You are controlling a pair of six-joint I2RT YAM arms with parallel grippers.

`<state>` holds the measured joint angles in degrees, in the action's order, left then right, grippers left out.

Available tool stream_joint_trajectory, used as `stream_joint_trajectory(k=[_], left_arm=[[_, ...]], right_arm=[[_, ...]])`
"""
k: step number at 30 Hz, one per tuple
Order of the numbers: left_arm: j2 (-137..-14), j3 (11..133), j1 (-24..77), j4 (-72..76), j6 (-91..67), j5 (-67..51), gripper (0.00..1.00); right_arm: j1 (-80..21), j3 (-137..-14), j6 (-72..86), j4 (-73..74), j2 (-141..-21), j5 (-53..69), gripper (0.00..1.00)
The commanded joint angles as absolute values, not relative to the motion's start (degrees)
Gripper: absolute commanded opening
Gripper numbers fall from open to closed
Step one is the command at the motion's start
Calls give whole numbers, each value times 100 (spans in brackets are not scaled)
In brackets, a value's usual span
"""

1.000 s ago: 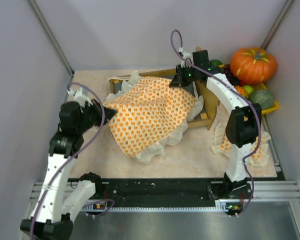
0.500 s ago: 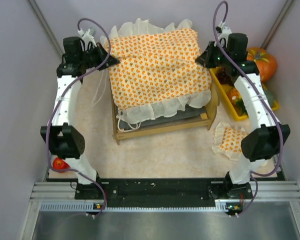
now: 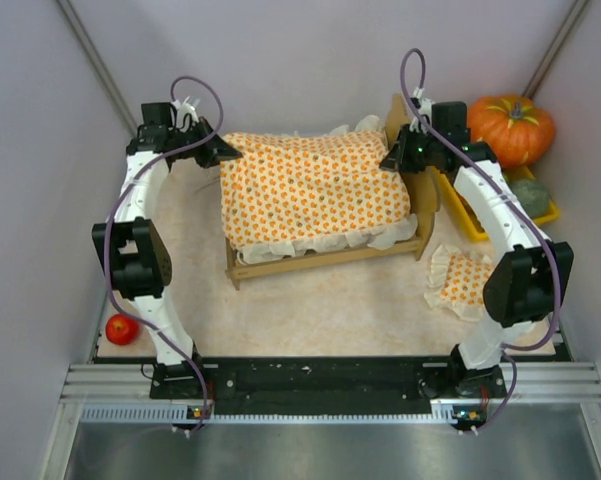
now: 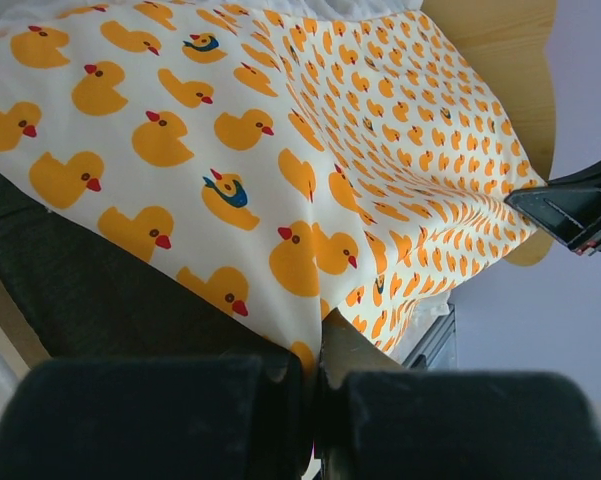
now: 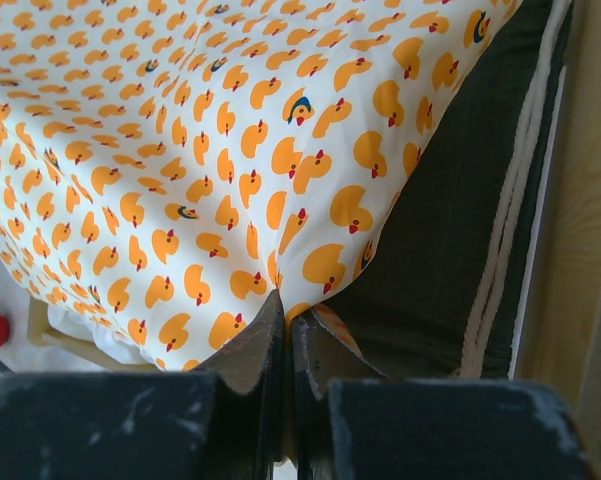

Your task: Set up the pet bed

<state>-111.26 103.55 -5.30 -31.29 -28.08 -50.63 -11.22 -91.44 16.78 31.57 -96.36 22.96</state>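
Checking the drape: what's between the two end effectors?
The bedspread, held over the bed, spans from left end effector to right end effector; top view shows it.

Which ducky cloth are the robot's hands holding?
The big bedspread over the pet bed; the left gripper and right gripper pinch its corners. The small pillow lies untouched.

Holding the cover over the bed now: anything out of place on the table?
The pillow lies on the table, right of the pet bed, not on it. A red fruit sits alone at the table's near-left corner. The bedspread is still held over the bed, with folds in it.
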Motion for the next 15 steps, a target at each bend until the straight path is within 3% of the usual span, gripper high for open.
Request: stream_joint_trajectory(k=[1,7,8,10,12,14,15], left_arm=[[-10810,10932,-615,-3110,-2822,-4993,0],[-11284,10715,-633,-3761,-2435,-4694,6],[-11311,10653,-642,-3770,-2374,-4676,8],[-11338,10478,-642,-3779,-2312,-4667,26],[-11312,10406,-650,-3762,-2250,-4623,48],[-11250,10424,-677,-3814,-2137,-4431,64],[-11206,10459,-694,-3884,-2092,-4308,78]], right_arm=[[-1125,-10105,1731,3101,-9667,1996,0],[-1125,-10205,1705,3506,-10037,1820,0],[-1142,-10126,1696,3603,-10072,1776,4],[-1186,-9889,1583,3682,-10055,1583,11],[-1213,-9809,1477,3761,-9993,1284,33],[-1213,-9878,1415,3814,-9915,1100,50],[-1222,-9922,1372,3832,-9853,1020,54]])
